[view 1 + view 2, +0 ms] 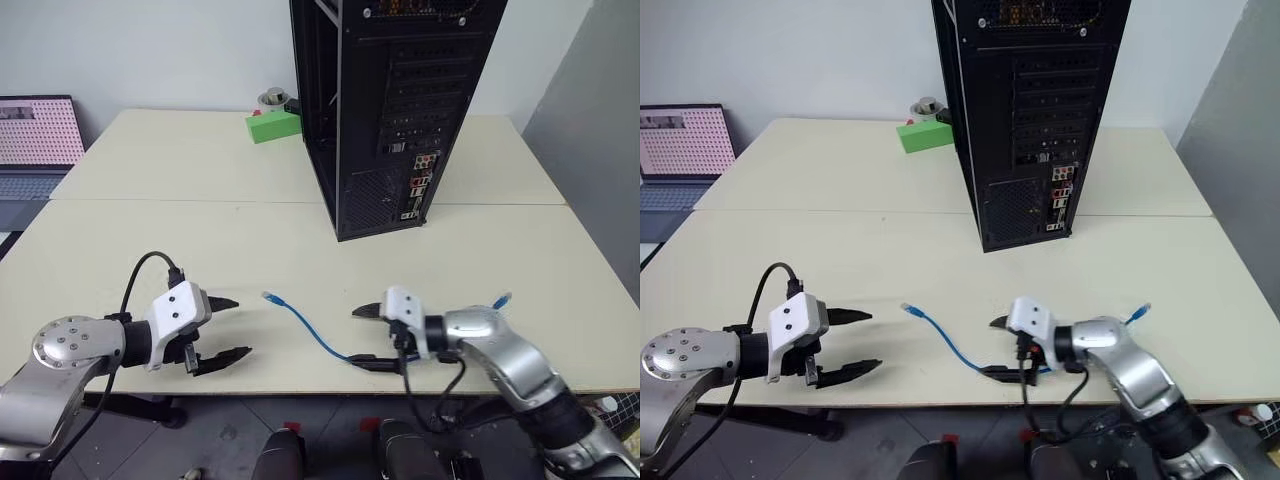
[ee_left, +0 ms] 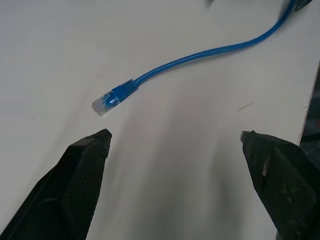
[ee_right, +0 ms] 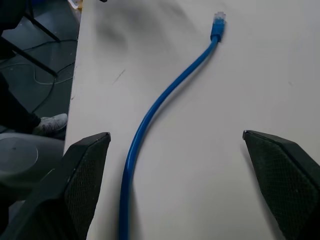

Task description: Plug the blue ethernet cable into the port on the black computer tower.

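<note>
**Both tools wide open, cable loose on table: risks ahead**

Your left tool [image 1: 230, 327] has its fingers spread wide and holds nothing; it points at the near plug of the blue ethernet cable [image 1: 310, 328], just short of it. Your right tool [image 1: 366, 337] is equally wide, empty, with the cable's middle running between its fingers. The cable lies flat near the table [image 1: 200, 220] front edge, its far plug sticking up past the right arm. The black computer tower [image 1: 390, 110] stands well apart, toward the back of the table.

Risks: thin cord flat on the surface, so fingertips may scrape the table and slide over it. Grab mid-cord and the plug droops, hard to aim. Both tools closing on the same short cable could collide. A nudge could push it off the front edge.

Hard to read: the port [image 1: 421, 160] sits somewhere in the small connector cluster, too tiny to single out. The plug's clip orientation is unclear. The right arm covers part of the cable.
</note>
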You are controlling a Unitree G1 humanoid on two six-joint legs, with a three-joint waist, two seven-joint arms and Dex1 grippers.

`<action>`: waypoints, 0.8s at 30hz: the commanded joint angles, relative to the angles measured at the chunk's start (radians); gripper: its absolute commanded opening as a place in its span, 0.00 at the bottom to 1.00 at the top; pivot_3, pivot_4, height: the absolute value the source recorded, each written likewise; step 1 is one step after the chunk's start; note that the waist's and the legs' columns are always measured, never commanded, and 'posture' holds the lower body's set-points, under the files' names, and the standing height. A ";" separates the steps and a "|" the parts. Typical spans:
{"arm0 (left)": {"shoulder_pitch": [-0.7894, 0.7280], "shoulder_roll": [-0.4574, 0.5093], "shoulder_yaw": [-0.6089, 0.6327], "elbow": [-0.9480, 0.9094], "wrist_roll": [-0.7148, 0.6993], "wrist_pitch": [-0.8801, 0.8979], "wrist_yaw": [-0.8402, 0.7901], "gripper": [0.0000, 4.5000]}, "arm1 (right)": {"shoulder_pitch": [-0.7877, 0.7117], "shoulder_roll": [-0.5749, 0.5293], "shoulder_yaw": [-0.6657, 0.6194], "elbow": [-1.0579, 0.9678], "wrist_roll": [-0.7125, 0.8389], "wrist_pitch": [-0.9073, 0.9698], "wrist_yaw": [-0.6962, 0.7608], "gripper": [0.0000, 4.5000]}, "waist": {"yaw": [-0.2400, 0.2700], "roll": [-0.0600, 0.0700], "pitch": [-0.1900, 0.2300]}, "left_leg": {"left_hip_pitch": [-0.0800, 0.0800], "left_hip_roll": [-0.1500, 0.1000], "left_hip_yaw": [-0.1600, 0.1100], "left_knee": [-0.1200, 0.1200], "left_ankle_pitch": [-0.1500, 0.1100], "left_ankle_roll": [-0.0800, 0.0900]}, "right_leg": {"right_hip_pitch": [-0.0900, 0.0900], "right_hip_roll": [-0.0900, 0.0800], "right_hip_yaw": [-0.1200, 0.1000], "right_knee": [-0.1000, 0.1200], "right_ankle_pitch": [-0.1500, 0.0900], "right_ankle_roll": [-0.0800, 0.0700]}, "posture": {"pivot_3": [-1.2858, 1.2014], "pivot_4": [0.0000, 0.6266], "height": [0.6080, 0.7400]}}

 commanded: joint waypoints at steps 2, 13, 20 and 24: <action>-0.023 0.005 0.005 0.009 0.009 -0.029 0.000 0.98 | -0.062 0.099 0.065 0.078 -0.071 -0.010 -0.048 1.00 | 0.000 0.000 0.000 | 0.000 0.000 0.000 0.000 0.000 0.000 | 0.000 0.000 0.000 0.000 0.000 0.000 | 0.52 0.24 1.00; -0.042 -0.022 -0.014 0.021 0.035 -0.050 0.031 1.00 | -0.068 0.123 0.095 0.073 -0.134 0.079 -0.078 0.57 | 0.001 -0.001 -0.001 | 0.001 0.000 0.000 0.000 0.000 0.000 | 0.001 0.000 0.000 0.002 0.000 0.000 | 0.52 0.24 1.00; -0.073 -0.032 -0.039 0.035 0.050 -0.061 0.037 1.00 | -0.071 0.070 0.096 0.041 -0.191 0.081 -0.089 0.19 | 0.002 -0.001 -0.001 | 0.001 0.000 0.000 0.000 0.000 0.000 | 0.001 0.000 0.000 0.002 0.000 0.000 | 0.52 0.24 1.00; -0.092 -0.039 -0.059 0.033 0.044 -0.054 0.033 1.00 | -0.042 -0.022 0.050 -0.016 -0.185 0.087 -0.064 0.00 | 0.006 -0.001 -0.001 | 0.001 0.000 0.000 0.000 0.000 0.000 | 0.001 0.000 0.000 0.001 0.000 0.000 | 0.52 0.24 1.00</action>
